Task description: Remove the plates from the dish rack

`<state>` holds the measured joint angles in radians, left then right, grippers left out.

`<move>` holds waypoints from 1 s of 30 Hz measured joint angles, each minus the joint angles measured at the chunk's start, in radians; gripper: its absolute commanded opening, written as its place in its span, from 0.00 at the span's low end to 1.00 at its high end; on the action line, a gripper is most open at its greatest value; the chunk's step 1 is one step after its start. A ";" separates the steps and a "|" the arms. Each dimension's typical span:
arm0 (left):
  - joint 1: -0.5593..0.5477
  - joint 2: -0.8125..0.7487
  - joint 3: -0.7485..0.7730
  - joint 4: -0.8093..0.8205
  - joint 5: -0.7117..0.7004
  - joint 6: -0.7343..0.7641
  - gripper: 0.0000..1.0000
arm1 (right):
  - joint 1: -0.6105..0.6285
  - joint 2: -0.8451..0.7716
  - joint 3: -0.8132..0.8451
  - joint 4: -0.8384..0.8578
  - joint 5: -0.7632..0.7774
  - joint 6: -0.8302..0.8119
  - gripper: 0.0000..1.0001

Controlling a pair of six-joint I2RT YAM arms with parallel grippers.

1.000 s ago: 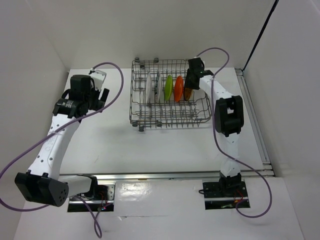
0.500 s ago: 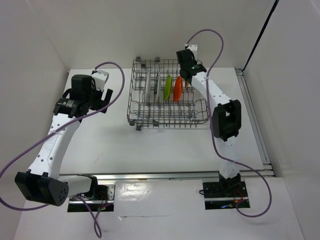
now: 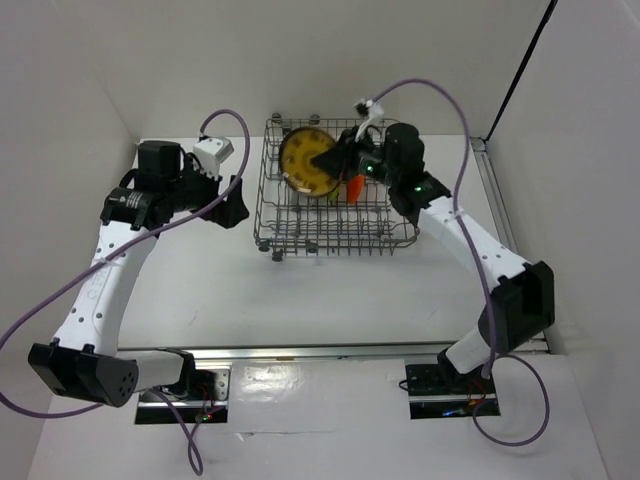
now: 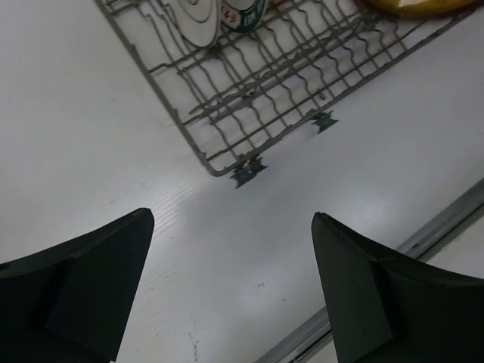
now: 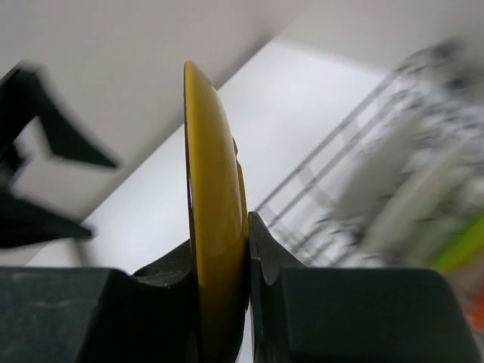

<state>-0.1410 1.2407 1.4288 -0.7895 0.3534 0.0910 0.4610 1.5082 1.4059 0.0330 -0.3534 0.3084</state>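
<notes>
Looking from above, you are lifting the mustard-brown plate point(image 3: 306, 163) out of the dish rack point(image 3: 340, 243) with the right gripper point(image 3: 336, 157); 1 second ago it was standing between the tines. Left wrist: the left gripper point(image 4: 233, 219) is hanging wide open beside the rack's corner. Right wrist: fingers point(image 5: 262, 253) are clamping that plate's rim, so unloading is starting.

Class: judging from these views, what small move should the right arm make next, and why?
Probably carry the mustard-yellow round plate sideways, clear of the grey wire dish rack: the right gripper clamps its rim, and it hangs above the tines.
</notes>
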 measured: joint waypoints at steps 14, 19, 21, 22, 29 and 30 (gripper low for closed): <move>-0.001 0.162 -0.055 0.071 0.112 -0.089 0.85 | 0.115 0.286 -0.149 0.341 -0.562 0.281 0.00; -0.008 0.166 -0.055 0.069 0.165 -0.098 0.33 | 0.114 0.322 -0.144 0.386 -0.583 0.308 0.00; -0.010 0.167 -0.055 0.055 0.197 -0.096 0.09 | 0.116 0.343 -0.134 0.393 -0.595 0.303 0.00; -0.003 0.167 -0.055 0.041 0.227 -0.100 0.03 | 0.110 0.350 -0.133 0.401 -0.620 0.299 0.00; 0.035 0.175 -0.045 -0.007 0.313 -0.088 0.00 | 0.112 0.369 -0.097 0.377 -0.669 0.294 0.26; 0.044 0.175 -0.044 -0.008 0.323 -0.086 0.00 | 0.113 0.370 -0.085 0.360 -0.668 0.287 0.31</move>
<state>-0.0971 1.4162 1.3849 -0.7975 0.6762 0.0048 0.5743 1.8786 1.3209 0.3927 -1.0214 0.5957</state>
